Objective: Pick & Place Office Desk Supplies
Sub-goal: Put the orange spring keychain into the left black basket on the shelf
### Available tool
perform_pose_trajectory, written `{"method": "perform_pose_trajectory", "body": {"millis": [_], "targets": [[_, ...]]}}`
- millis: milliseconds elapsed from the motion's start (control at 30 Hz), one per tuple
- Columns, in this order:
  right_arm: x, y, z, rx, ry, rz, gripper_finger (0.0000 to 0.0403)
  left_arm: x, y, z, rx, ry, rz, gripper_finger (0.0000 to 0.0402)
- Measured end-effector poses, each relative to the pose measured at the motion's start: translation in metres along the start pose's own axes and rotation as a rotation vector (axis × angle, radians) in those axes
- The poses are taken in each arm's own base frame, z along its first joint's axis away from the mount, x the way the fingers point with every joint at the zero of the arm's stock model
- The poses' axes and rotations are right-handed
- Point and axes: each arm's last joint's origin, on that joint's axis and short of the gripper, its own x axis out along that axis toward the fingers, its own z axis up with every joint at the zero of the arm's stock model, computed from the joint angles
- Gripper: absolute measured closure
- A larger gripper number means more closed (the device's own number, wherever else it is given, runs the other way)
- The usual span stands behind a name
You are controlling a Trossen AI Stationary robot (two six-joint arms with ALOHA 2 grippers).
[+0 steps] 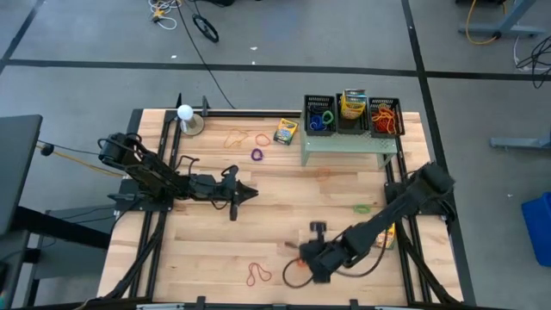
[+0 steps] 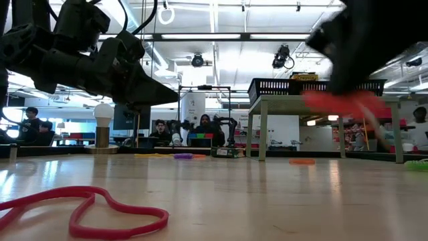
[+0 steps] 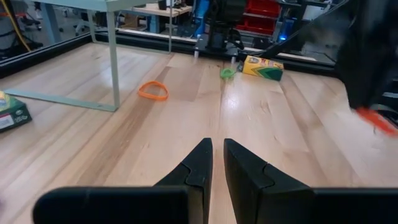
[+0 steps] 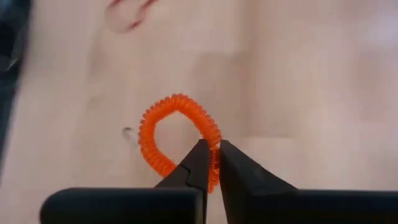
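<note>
From above, sorting looks maybe halfway, I'd say. The three black bins (image 1: 351, 114) on the green stand (image 1: 349, 146) at the table's far edge already hold stuff: blue and green rings in one, a crayon box in the middle, orange bands in the third. Still loose on the table (image 1: 284, 224): tan bands (image 1: 237, 136), a purple ring (image 1: 256, 155) and a crayon box (image 1: 285, 132) near the far edge, a green ring (image 1: 362, 207) toward the right edge, a red band (image 1: 257, 275) by the near edge. The right gripper (image 1: 303, 261) is down near the near edge; the left gripper (image 1: 250, 193) hangs over the middle-left, nothing in it.

Low view: the red band (image 2: 80, 211) is a floppy heart-shaped loop lying flat up front. Something orange-red blurs under the right arm.

Left wrist: jaws nearly together, empty. Beyond them an orange ring (image 3: 153, 91) lies near the stand's leg, and a second crayon box (image 3: 262, 68) by the right edge.

Right wrist: here's the current one, an orange coil ring (image 4: 178, 133), springy spiral like a phone-cord wristband. The fingers have clamped its rim. It's off the wood now.
</note>
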Motion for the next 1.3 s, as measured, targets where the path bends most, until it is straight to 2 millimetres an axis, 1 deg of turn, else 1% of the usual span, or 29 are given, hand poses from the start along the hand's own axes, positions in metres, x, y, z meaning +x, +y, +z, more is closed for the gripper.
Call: {"method": "perform_pose_trajectory", "body": {"millis": [100,200,300,400,500,633,733,833,933,1033,1167,1300], "targets": [[-0.032,-0.028,0.008,0.045,-0.037,-0.118,0.0388,0.000,0.001,0.000,0.000,-0.003,0.017,0.0354],[-0.065,-0.063,0.015,0.124,-0.090,-0.230,0.0392,0.000,0.001,0.000,0.000,-0.003,0.020,0.0354],[-0.094,-0.105,0.019,0.216,-0.142,-0.356,0.0389,0.000,0.001,0.000,0.002,-0.001,0.021,0.0354],[-0.113,-0.149,0.021,0.295,-0.174,-0.509,0.0387,0.000,0.001,0.000,0.012,0.001,0.024,0.0354],[-0.121,-0.195,0.023,0.353,-0.168,-0.657,0.0388,0.000,0.001,0.000,0.014,0.000,0.040,0.0354],[-0.123,-0.253,0.025,0.422,-0.160,-0.805,0.0388,0.000,0.001,-0.001,0.017,0.002,0.040,0.0354],[-0.127,-0.288,0.027,0.455,-0.184,-0.888,0.0388,0.000,0.001,0.000,0.025,0.001,0.040,0.0354],[-0.129,-0.317,0.024,0.511,-0.194,-0.935,0.0388,0.000,0.001,0.000,0.026,0.001,0.040,0.0354],[-0.126,-0.339,0.015,0.563,-0.161,-0.920,0.0388,0.000,0.001,0.000,0.026,0.001,0.040,0.0354],[-0.118,-0.351,0.010,0.605,-0.135,-0.873,0.0385,0.000,0.001,0.000,0.027,0.001,0.040,0.0354],[-0.110,-0.356,0.012,0.614,-0.142,-0.870,0.0376,0.000,0.001,0.000,0.033,0.001,0.040,0.0354],[-0.105,-0.357,0.012,0.593,-0.115,-0.868,0.0351,0.000,0.001,0.000,0.035,0.001,0.040,0.0354]]}}
